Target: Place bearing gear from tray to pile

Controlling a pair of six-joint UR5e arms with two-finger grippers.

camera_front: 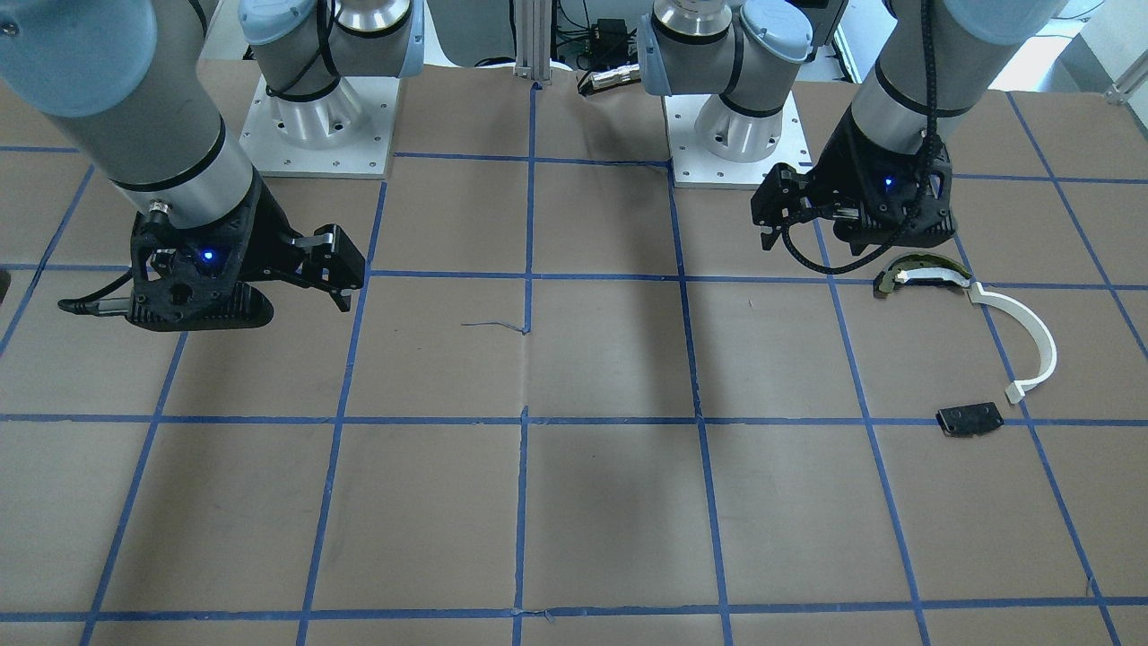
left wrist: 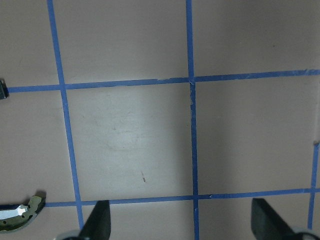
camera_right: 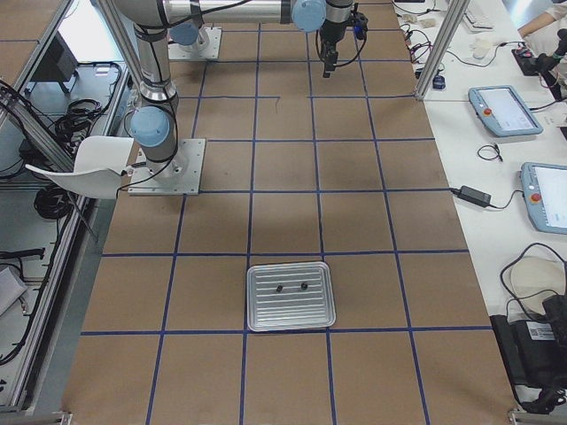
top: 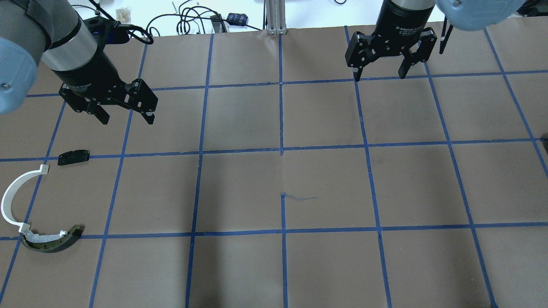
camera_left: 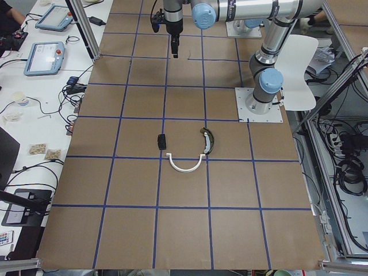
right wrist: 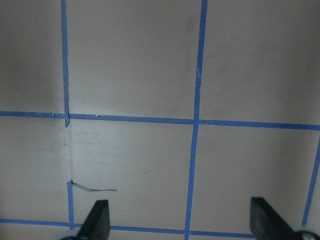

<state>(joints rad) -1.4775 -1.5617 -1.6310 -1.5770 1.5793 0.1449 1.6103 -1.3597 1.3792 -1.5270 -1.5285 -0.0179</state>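
The pile lies on the robot's left side of the table: a thin white arc strip [top: 13, 201], a dark-and-yellowish curved piece [top: 51, 243] and a small flat black block [top: 73, 157]. It also shows in the front view, arc [camera_front: 1031, 341], curved piece [camera_front: 919, 274], block [camera_front: 969, 419]. The metal tray [camera_right: 291, 319] shows only in the exterior right view and holds two small dark parts [camera_right: 304, 286]; I cannot tell which is the bearing gear. My left gripper [top: 127, 120] hangs open and empty above the table, beyond the black block. My right gripper [top: 379, 77] is open and empty at the far right.
Brown paper with a blue tape grid [top: 281, 152] covers the table. The arm bases [camera_front: 318, 126] stand at the robot's edge. Cables and tablets [camera_right: 505, 111] lie on the side bench. The left wrist view catches the curved piece's end [left wrist: 20, 216].
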